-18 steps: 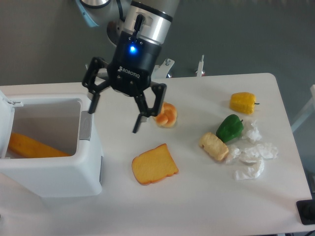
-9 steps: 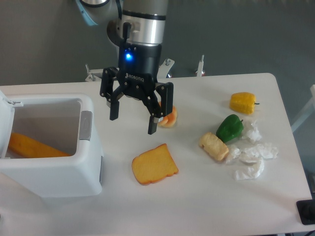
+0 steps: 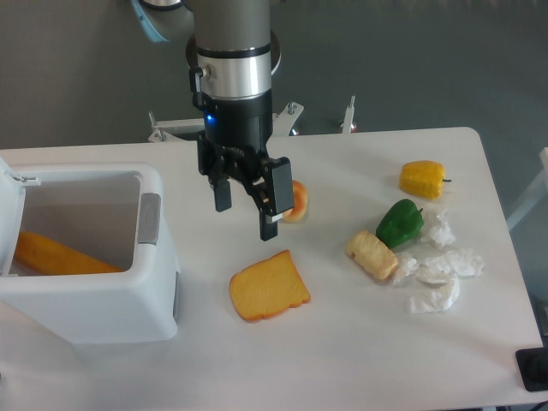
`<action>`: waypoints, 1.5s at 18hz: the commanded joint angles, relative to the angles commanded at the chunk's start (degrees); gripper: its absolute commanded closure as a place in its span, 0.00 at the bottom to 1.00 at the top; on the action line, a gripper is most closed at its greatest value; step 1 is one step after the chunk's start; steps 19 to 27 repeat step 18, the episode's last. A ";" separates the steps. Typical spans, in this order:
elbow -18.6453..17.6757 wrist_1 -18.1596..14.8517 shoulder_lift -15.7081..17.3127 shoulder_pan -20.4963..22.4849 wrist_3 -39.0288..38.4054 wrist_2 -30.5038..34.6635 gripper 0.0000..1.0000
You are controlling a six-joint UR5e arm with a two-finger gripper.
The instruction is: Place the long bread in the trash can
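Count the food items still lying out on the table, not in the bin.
5: toast slice near the front, bun partly behind the end effector, pale roll, green pepper, yellow pepper far right. None seems hidden.

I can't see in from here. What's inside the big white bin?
The long bread lies inside the bin, low at the left. Only part of it shows; the bin's front wall hides the rest and the bottom. The gripper hangs open beside it, empty.

Legible markings: the Robotiq brand name, in part, on the gripper body. No lettering, brand, number or sign could be read on any item to either side of it.
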 joint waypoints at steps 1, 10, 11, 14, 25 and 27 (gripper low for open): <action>0.00 -0.43 0.00 0.00 1.57 0.09 0.00; 0.00 -2.55 0.00 0.00 9.59 2.73 0.00; 0.00 -2.55 0.00 0.00 9.50 2.73 0.00; 0.00 -2.46 0.09 0.00 7.92 2.73 0.00; 0.00 -2.46 -0.09 0.00 7.83 2.55 0.00; 0.00 -2.46 -0.09 0.00 7.83 2.55 0.00</action>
